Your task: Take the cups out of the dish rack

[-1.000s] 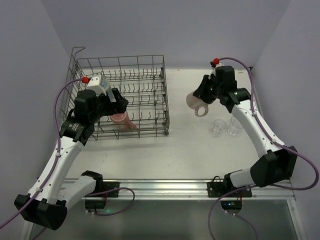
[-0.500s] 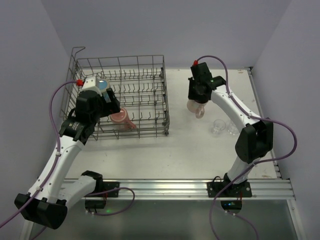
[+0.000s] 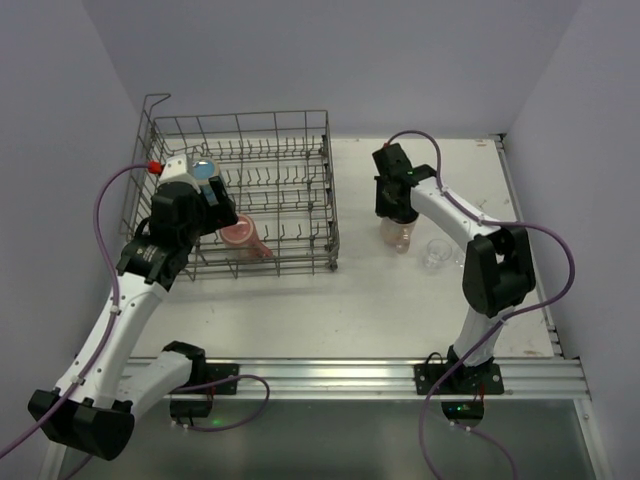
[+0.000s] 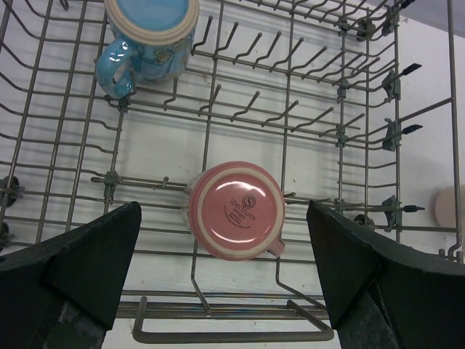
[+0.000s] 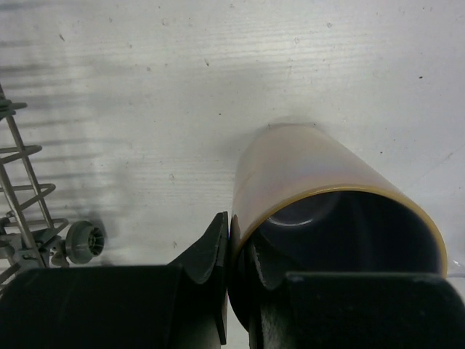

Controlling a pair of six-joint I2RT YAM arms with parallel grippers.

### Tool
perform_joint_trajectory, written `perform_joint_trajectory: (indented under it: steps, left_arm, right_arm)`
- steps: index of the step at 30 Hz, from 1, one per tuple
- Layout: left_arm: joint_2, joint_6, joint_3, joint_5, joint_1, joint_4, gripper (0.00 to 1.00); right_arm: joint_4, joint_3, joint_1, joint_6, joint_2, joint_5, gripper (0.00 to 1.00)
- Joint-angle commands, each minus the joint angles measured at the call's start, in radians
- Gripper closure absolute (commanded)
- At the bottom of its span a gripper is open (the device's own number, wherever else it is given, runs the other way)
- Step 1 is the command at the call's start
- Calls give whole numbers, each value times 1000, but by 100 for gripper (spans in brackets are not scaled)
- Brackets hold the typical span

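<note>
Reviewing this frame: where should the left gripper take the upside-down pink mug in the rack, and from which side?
Grip the pink mug across its round wall, coming straight down from above. Its base faces up, so the rim cannot be pinched. The open left gripper hangs over it; probably keep the fingers clear of the handle at its lower right in the wrist view.

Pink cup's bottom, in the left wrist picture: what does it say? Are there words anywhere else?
"SPECTRUM", as far as I can read, on the upturned base of the pink cup in the dish rack.
Smaller print beneath it: too small to read.
Nothing else shows readable words.
</note>
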Motion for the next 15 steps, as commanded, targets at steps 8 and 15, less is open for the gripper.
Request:
perform_joint_trajectory:
  steps: [8, 15]
  left_arm:
    - [16, -16, -6, -14, 6, 1, 0]
    - [47, -30, -23, -17, 6, -23, 0]
  right_arm:
    - [161, -89, 2, 26, -6, 42, 100]
    - [197, -148, 5, 35, -2, 39, 100]
